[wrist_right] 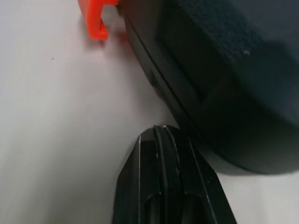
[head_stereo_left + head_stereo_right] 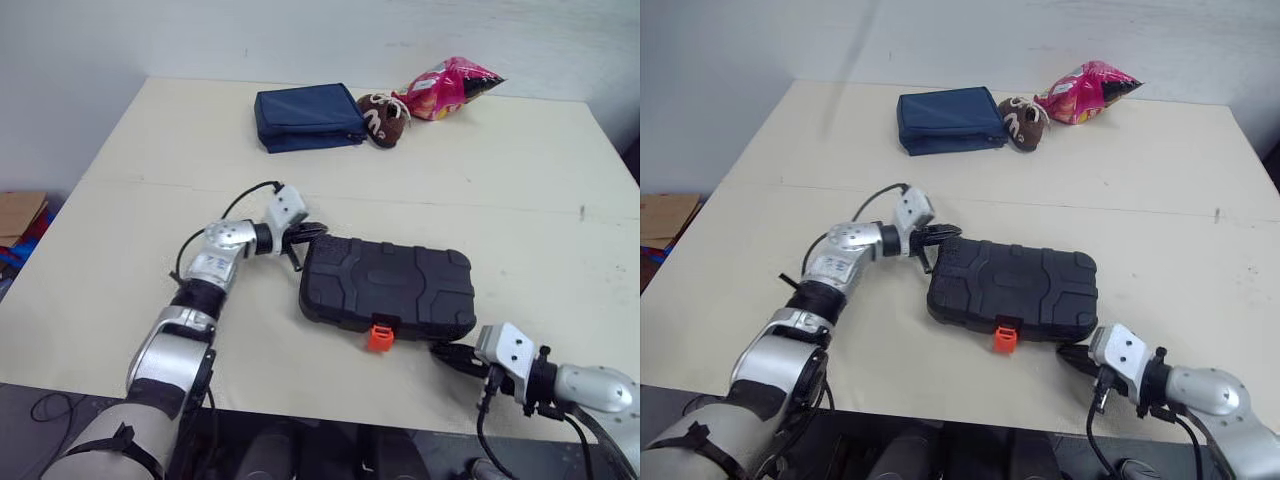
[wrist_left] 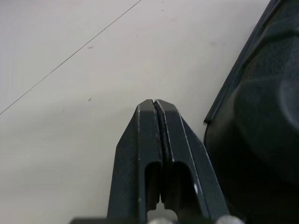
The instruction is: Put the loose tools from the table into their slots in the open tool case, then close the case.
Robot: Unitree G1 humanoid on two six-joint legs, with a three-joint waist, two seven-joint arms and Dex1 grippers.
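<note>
The black tool case (image 2: 388, 288) is lying shut at the centre of the frame on the table (image 2: 130, 220). Its orange latch (image 2: 379, 336) is sticking out at the lower edge.

The left gripper (image 2: 314, 236) is sitting at the case's left end. Its fingers are pressed together and gripping nothing, and contact with the case cannot be confirmed.

The right gripper (image 2: 440, 351) is resting at lower right, just beside the case's lower right corner, its fingers also pressed together and empty.

A navy pouch (image 2: 308, 117), a brown shoe and a pink snack bag (image 2: 450, 88) are lying at upper middle, well apart from the case.

Count — one of each kind.
One tool case (image 2: 388, 285) with one orange latch (image 2: 379, 336), one navy pouch (image 2: 308, 116), one shoe — one snack bag (image 2: 450, 88).
</note>
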